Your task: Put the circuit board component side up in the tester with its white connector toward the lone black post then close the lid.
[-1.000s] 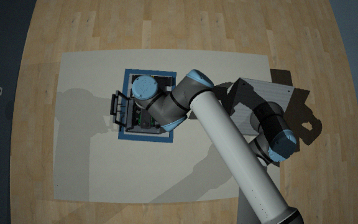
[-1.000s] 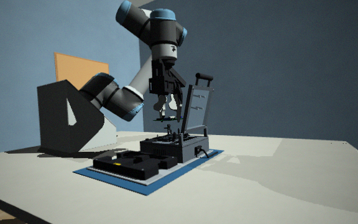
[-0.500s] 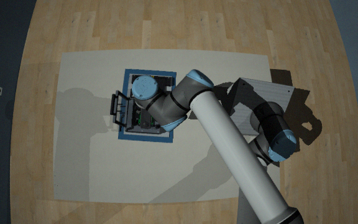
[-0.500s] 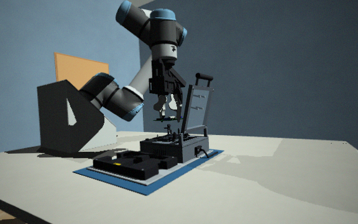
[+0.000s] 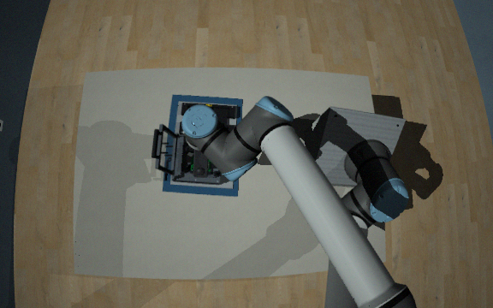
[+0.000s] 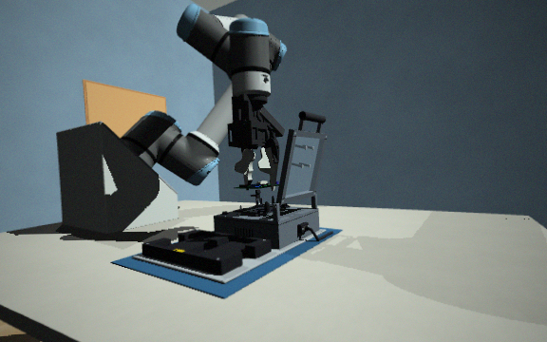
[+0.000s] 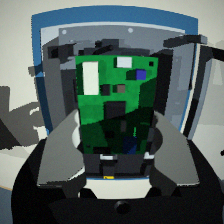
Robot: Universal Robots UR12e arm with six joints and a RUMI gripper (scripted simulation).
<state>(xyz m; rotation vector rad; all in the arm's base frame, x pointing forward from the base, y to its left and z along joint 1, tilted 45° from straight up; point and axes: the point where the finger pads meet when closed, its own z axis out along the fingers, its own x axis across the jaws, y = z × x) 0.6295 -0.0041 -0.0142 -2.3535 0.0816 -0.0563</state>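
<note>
My gripper point(image 7: 115, 110) point(image 6: 256, 175) point(image 5: 199, 174) is shut on the green circuit board point(image 7: 116, 100) point(image 6: 254, 186) point(image 5: 192, 164). It holds the board level, component side up, a little above the open tester point(image 6: 266, 225). In the wrist view the board's white connector point(image 7: 90, 77) sits at the far left end. The tester's lid point(image 6: 302, 163) point(image 5: 165, 150) stands open, nearly upright, with its handle on top. The black tray point(image 6: 202, 252) point(image 5: 226, 112) lies next to the tester. The arm hides the tester's pins and posts in the overhead view.
Tester and tray sit on a blue mat point(image 6: 235, 285) point(image 5: 199, 190) on the grey table top point(image 6: 397, 285). The robot's dark pedestal point(image 6: 103, 180) point(image 5: 358, 128) stands behind them. An orange panel point(image 6: 122, 106) is at the back.
</note>
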